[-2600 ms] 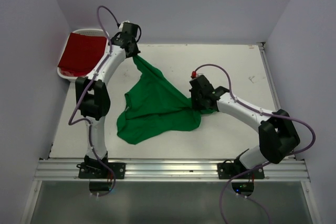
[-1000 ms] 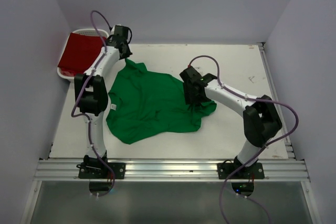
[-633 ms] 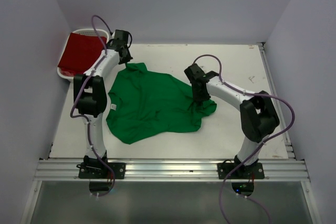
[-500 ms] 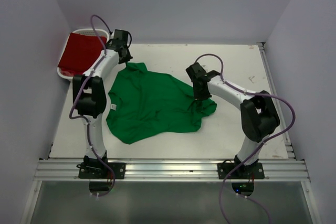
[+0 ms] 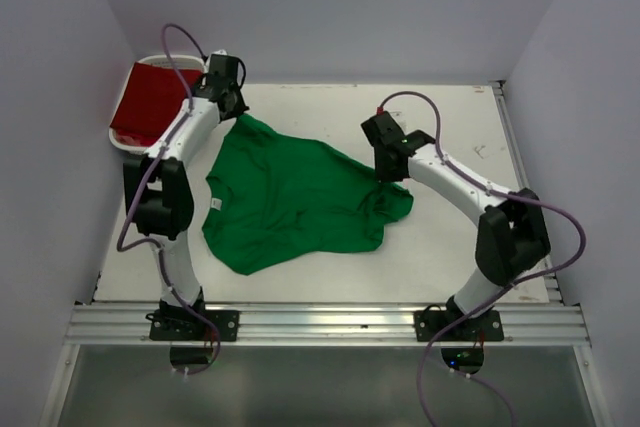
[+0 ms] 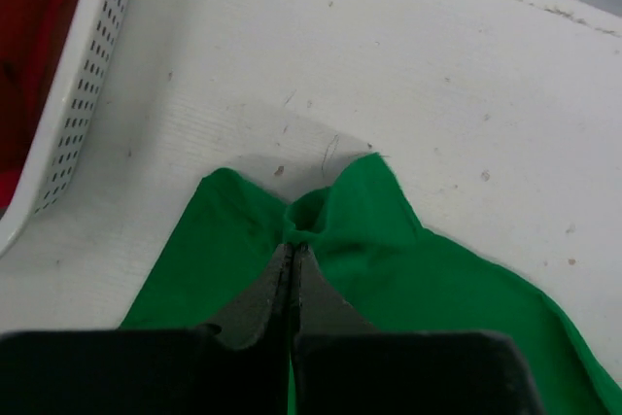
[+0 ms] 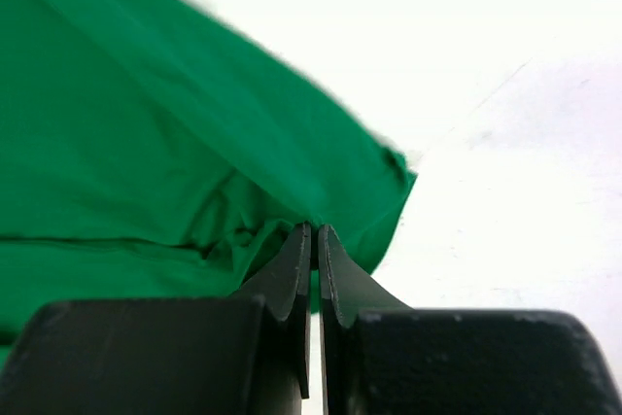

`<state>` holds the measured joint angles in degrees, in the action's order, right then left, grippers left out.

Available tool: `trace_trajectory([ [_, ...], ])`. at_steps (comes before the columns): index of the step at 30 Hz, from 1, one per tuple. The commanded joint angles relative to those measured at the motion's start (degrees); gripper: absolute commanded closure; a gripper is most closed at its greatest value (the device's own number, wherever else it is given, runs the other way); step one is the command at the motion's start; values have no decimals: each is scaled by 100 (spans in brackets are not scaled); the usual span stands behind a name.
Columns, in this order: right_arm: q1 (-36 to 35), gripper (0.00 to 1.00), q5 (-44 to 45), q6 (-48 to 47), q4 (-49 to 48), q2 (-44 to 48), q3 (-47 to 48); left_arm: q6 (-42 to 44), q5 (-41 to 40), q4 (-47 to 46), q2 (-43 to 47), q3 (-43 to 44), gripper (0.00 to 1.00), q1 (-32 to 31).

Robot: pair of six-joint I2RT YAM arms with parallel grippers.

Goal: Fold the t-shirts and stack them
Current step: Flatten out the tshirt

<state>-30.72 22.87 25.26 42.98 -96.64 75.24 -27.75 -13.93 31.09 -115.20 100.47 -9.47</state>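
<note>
The likeliest failure is cloth slipping out. Each tool pinches only a small bunch at the hem, so an uneven pull could drag the green t-shirt (image 5: 290,202) askew rather than flatten it. The left tool (image 6: 292,248) is clamped on a puckered corner at the shirt's upper left. The right tool (image 7: 314,232) is clamped on its right edge, possibly through several layers. The shirt lies between them, mid-frame on the tabletop (image 5: 450,117). The red t-shirt (image 5: 150,102) sits in the basket (image 6: 87,85), upper left.

red shirt (image 6: 24,46): cut off at left-wrist edge | green shirt (image 7: 146,133): upper edge blurred, right wrist
</note>
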Motion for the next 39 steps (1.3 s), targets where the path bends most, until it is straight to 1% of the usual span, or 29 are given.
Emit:
trace_trajectory([
  [1, 22, 100, 498, 23, 70, 1049, 482, 208, -232, -226, 1410, -263, 100, -230],
  [2, 13, 100, 525, 23, 53, 1216, 500, 243, -224, -270, 1630, -543, 100, -274],
  [3, 13, 100, 577, -12, 18, 1574, 552, 261, -206, -331, 2102, -702, 100, -361],
  [5, 13, 100, 648, -64, -18, 1919, 605, 375, -232, -419, 2553, -1123, 100, -528],
  [6, 22, 100, 692, -117, -27, 2086, 667, 428, -294, -446, 2990, -1247, 100, -599],
  [8, 13, 100, 710, -187, -106, 2587, 702, 524, -320, -437, 3414, -1519, 100, -748],
  [9, 13, 100, 727, -275, -158, 2737, 737, 586, -251, -446, 3843, -1599, 100, -862],
  [11, 22, 100, 657, -328, -202, 3210, 781, 691, -154, -385, 4267, -1723, 100, -1012],
  [12, 13, 100, 614, -398, -237, 3387, 808, 700, -66, -332, 4678, -1732, 100, -1039],
  [14, 22, 100, 403, -477, -255, 3844, 869, 744, 83, -209, 5119, -1706, 100, -1065],
  [15, 22, 100, 254, -591, -290, 4020, 895, 779, 319, -191, 5591, -1697, 100, -1065],
  [16, 13, 100, -139, -653, -403, 4187, 896, 849, 452, -235, 5839, -1706, 100, -1065],
  [17, 13, 100, -343, -714, -474, 4615, 878, 911, 627, -305, 6103, -1741, 100, -1065],
  [18, 22, 100, -554, -785, -562, 4811, 817, 998, 1159, -410, 6654, -1776, 100, -1065],
  [19, 22, 100, -756, -820, -728, 5056, 790, 1095, 1365, -655, 6938, -1820, 100, -1065],
  [20, 13, 100, -1150, -873, -826, 5276, 764, 1113, 1706, -796, 7219, -1881, 100, -1065],
  [21, 22, 100, -1293, -917, -966, 5670, 738, 1131, 2145, -937, 7744, -1916, 100, -1065],
  [23, 22, 100, -1635, -996, -1020, 5945, 807, 1061, 2421, -1236, 8300, -1847, 100, -1030],
  [24, 22, 100, -1672, -1005, -985, 6120, 869, 1035, 2613, -1246, 8381, -1759, 100, -1004],
  [25, 22, 100, -1707, -1022, -950, 6148, 939, 1017, 2728, -1150, 8408, -1463, 100, -847],
  [27, 22, 100, -1716, -1083, -757, 6053, 1202, 1078, 3272, -791, 8225, -1110, 100, -531],
  [28, 31, 100, -1664, -1102, -687, 5965, 1273, 1078, 3509, -711, 8137, -864, 100, -312],
  [29, 22, 100, -1489, -1119, -634, 5886, 1404, 1078, 3920, -649, 8005, -784, 100, 126],
  [31, 31, 100, -1278, -1119, -440, 5527, 1502, 1000, 4091, -726, 7934, -843, 100, 541],
  [32, 31, 100, -1094, -1093, -379, 5377, 1580, 947, 4109, -823, 7890, -949, 100, 656],
  [34, 31, 100, -663, -1119, -212, 4903, 1634, 1034, 3943, -1000, 7794, -1256, 100, 675],
  [39, 31, 100, 41, -1172, -80, 3935, 1862, 1219, 3161, -1166, 6916, -1819, 100, 701],
])
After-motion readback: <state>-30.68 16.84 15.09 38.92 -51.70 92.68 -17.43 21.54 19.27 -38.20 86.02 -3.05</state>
